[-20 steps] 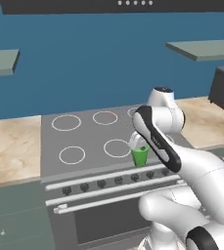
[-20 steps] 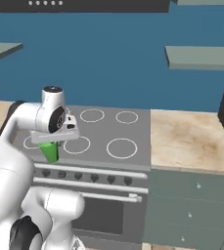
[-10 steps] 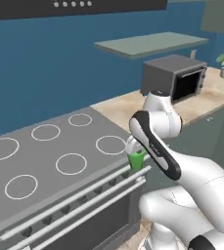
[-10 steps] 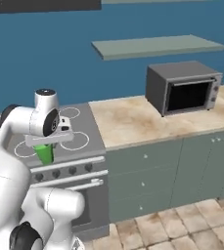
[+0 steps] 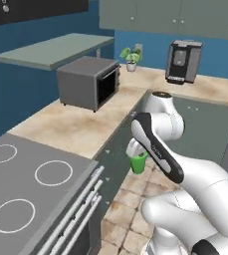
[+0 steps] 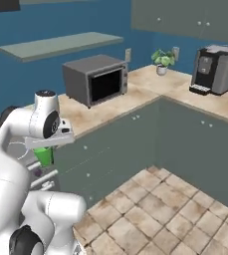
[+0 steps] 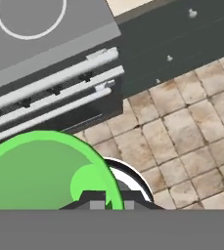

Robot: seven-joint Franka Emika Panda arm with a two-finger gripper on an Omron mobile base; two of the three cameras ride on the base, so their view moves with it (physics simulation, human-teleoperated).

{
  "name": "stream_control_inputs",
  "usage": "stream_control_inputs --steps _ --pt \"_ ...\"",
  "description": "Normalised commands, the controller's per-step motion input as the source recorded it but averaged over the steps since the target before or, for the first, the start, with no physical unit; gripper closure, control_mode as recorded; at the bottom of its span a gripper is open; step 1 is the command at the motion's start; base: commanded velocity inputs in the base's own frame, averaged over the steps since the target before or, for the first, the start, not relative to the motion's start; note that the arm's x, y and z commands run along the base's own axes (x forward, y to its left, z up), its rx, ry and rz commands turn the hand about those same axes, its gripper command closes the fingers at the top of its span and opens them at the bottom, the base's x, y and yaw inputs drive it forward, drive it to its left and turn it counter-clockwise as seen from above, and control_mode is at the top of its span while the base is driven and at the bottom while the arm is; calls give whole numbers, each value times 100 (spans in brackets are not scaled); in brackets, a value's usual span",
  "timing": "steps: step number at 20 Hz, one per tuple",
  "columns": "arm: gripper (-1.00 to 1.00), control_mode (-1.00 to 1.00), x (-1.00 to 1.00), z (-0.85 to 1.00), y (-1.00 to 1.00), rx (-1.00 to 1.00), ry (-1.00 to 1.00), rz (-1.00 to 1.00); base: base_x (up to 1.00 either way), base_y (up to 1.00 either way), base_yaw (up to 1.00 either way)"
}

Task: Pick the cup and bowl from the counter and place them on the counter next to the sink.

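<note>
Under the white wrist, clear of any worktop, hangs the green cup (image 5: 138, 163), upright and carried over the tiled floor (image 6: 185, 209) in front of the grey-green cabinets. Pinched at the rim by the claw (image 5: 134, 152), jaws pressed together on the thin wall, mouth of the cup wide open toward the hand camera (image 7: 45, 171). Looks light, stiff and smooth, probably a little slippery; likely safe from crushing, yet prone to swing or slide if jolted. Best held as now, one finger inside and one outside the rim, or across the body near the top where widest. Seen from the right, tucked just beneath the hand (image 6: 45, 155). Off to the side, the grey stove (image 5: 31, 189) with white rings and oven handles below. Farther along the marble counter (image 5: 80, 127): a microwave (image 5: 88, 82), a small potted plant (image 5: 131, 57) and a coffee machine (image 5: 184, 61).
</note>
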Motion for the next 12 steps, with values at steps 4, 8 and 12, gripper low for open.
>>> stream_control_inputs --steps 4,8,12 --pt "100 100 0 0 0 0 0 0 -1 -23 -79" --pt "100 100 0 0 0 0 0 0 -10 -11 -76" --pt "100 100 0 0 0 0 0 0 -11 -6 -75"
